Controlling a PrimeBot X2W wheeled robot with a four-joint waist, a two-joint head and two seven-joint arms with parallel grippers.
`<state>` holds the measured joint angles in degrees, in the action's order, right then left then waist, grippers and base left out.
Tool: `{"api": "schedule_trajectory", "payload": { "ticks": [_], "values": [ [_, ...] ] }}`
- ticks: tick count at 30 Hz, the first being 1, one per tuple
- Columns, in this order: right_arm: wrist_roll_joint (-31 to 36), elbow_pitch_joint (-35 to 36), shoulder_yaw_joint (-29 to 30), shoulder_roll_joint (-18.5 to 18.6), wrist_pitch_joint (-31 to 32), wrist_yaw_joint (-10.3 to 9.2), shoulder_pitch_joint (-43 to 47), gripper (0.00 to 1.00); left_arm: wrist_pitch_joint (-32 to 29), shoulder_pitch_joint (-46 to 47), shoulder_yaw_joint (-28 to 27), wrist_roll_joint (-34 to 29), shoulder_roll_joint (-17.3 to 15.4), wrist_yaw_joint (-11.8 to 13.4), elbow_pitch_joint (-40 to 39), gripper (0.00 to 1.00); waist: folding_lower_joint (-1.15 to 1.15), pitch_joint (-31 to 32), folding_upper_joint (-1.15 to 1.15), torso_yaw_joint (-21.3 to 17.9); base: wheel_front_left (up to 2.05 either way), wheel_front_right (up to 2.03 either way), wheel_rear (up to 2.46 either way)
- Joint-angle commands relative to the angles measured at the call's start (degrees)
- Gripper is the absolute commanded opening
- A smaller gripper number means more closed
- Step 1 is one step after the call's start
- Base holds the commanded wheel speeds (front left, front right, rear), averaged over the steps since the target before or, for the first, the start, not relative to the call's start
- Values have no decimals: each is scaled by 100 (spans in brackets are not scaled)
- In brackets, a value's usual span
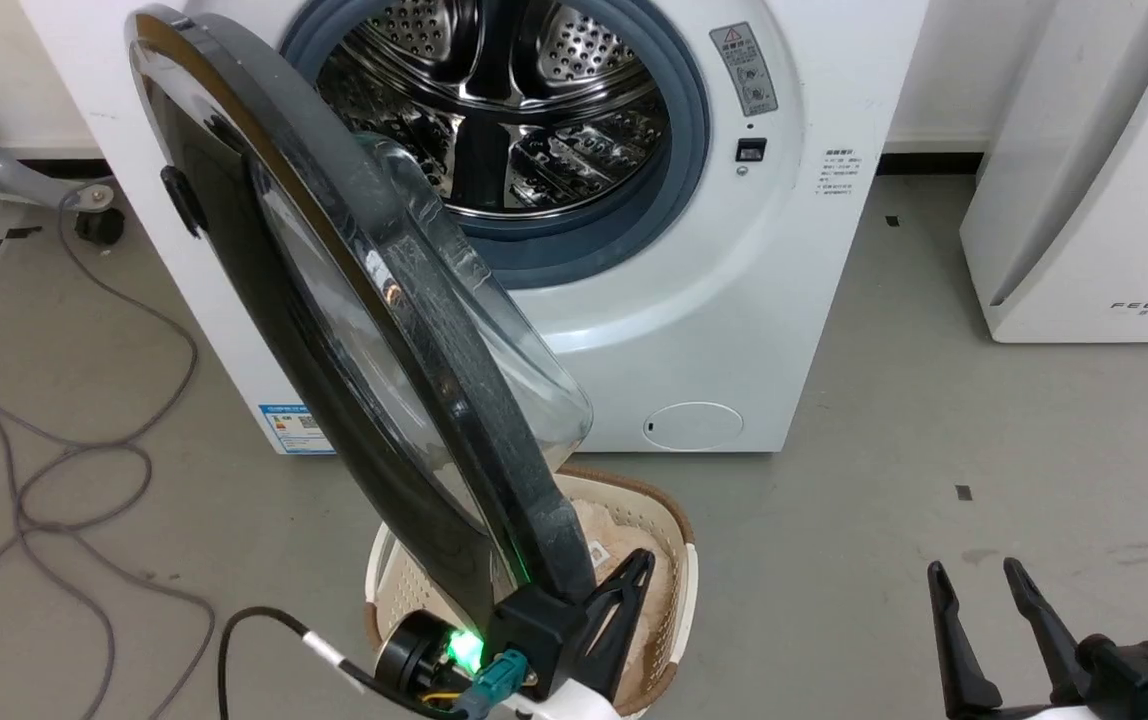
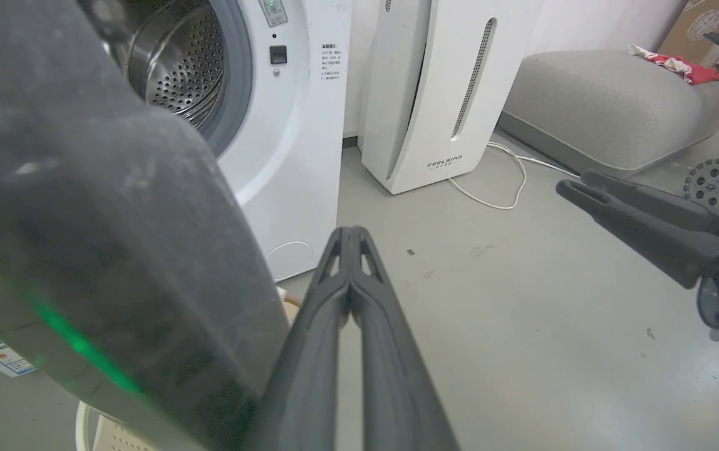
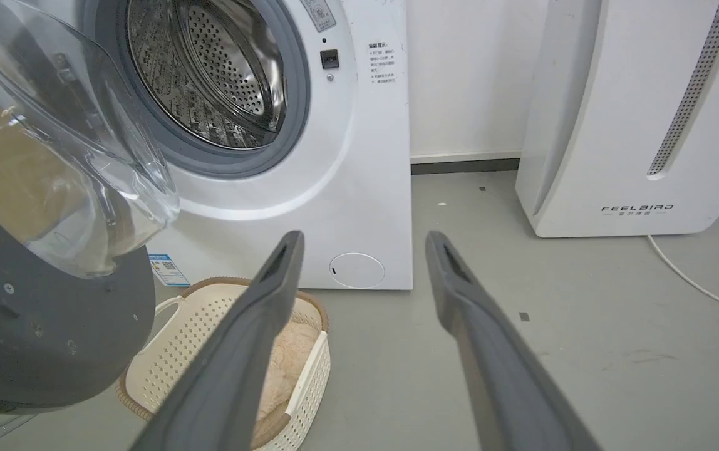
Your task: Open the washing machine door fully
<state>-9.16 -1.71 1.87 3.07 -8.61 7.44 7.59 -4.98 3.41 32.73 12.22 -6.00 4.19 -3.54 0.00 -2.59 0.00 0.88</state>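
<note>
The white washing machine [image 1: 714,300] stands with its steel drum [image 1: 514,100] exposed. The washing machine door [image 1: 354,330] is swung out towards me, almost edge-on, its glass bowl [image 3: 52,156] bulging towards the machine. My left gripper [image 1: 642,558] is shut with nothing between its fingers. It stands on the door's inner side, close against the lower black rim [image 2: 115,250]; in the left wrist view the left gripper [image 2: 350,233] points at bare floor. My right gripper [image 1: 979,580] hangs open and empty over the floor at the lower right, apart from the door; its wrist view shows the right gripper [image 3: 362,241] spread wide.
A cream laundry basket [image 1: 679,520] with cloth inside sits on the floor under the door's lower edge. The white FEELBIRD appliance [image 1: 1084,200] stands right of the machine. Cables [image 1: 64,470] loop on the left floor. A grey cushioned seat [image 2: 610,106] lies further right.
</note>
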Motion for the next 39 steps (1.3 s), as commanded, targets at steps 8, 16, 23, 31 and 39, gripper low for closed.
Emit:
{"api": "schedule_trajectory", "payload": {
  "ticks": [8, 16, 23, 31, 39],
  "values": [
    [-112, -136, -25, -19, -116, 5, -147, 100, 34, -58, -51, -79, -74, 210, 11, 0, 0, 18, 0, 133, 0, 0, 0],
    [-132, -193, -40, -19, -233, 5, -152, 100, 85, -433, -152, -29, -185, 432, -389, 0, 0, -17, 0, 348, 0, 0, 0],
    [-128, -227, 30, -19, -223, 5, -112, 100, -34, -742, -166, 15, -325, 538, -1013, 0, 0, -62, 0, 763, 0, 0, 0],
    [-111, -212, 124, -19, -207, 5, -58, 100, -174, -1038, -140, -43, -456, 691, -1635, 0, 0, -65, 0, 1260, 0, 0, 0],
    [-110, -139, 235, -19, -156, 5, 10, 100, -101, -1239, -321, -127, -534, 957, -1953, 0, 0, -43, 0, 1816, 0, 0, 0]
  ]
}}
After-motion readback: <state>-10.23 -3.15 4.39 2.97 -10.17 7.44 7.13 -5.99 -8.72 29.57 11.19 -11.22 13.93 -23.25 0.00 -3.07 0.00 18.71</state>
